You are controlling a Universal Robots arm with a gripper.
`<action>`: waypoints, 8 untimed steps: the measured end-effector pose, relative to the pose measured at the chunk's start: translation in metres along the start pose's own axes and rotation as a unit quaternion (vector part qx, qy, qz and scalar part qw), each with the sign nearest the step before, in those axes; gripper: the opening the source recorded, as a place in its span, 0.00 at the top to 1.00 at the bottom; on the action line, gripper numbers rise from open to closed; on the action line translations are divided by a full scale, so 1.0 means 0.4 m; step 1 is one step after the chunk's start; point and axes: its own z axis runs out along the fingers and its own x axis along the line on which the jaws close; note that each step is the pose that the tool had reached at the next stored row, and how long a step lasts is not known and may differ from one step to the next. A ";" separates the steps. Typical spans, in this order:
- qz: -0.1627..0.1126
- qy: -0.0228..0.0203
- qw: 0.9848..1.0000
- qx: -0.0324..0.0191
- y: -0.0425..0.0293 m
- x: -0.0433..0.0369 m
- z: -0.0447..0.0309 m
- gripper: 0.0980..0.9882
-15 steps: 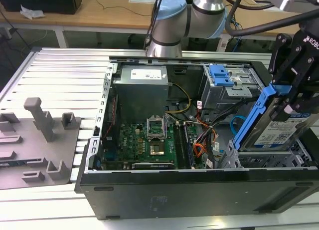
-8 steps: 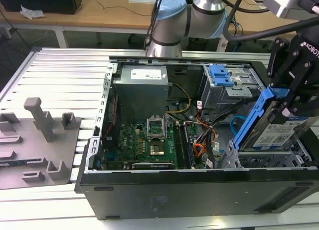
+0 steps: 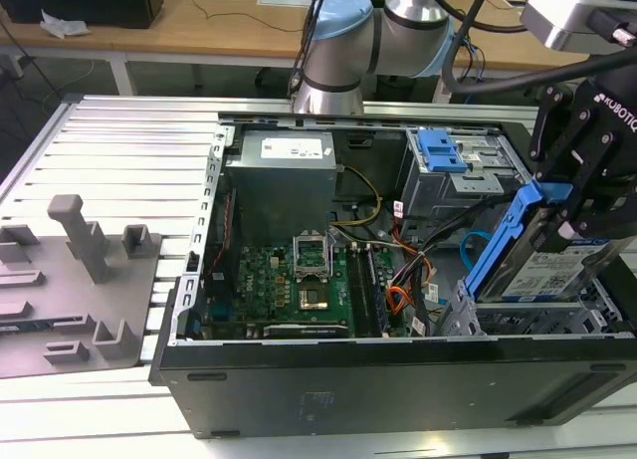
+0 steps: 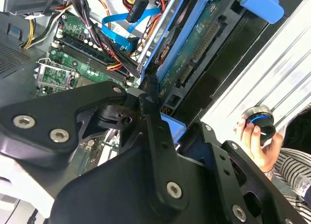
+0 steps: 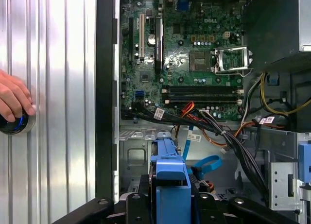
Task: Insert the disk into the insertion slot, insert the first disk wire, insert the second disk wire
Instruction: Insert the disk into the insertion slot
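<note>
Gripper [image 3: 579, 212] clamped on the tilted disk [image 3: 549, 268] above the insertion slot [image 3: 460, 316], slot largely hidden behind it, both wrist views adding a hand [image 5: 13, 100] on a knob [image 5: 15, 126]

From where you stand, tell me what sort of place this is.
Probably a robotics lab workbench: an open computer case lies on a slatted aluminium table, a robot arm stands behind it, its gripper holding the disk, with wooden desks beyond.

motherboard [image 3: 289, 280] in open case [image 3: 398, 379] | power supply [image 3: 279, 180] beside it | grey fixture [image 3: 85, 235] exterior view's left
</note>
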 end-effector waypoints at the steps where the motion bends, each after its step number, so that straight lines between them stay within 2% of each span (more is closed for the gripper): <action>1: 0.000 0.000 1.000 0.000 0.000 0.000 0.001 0.70; 8: 0.000 0.000 1.000 0.000 -0.001 0.000 0.019 0.70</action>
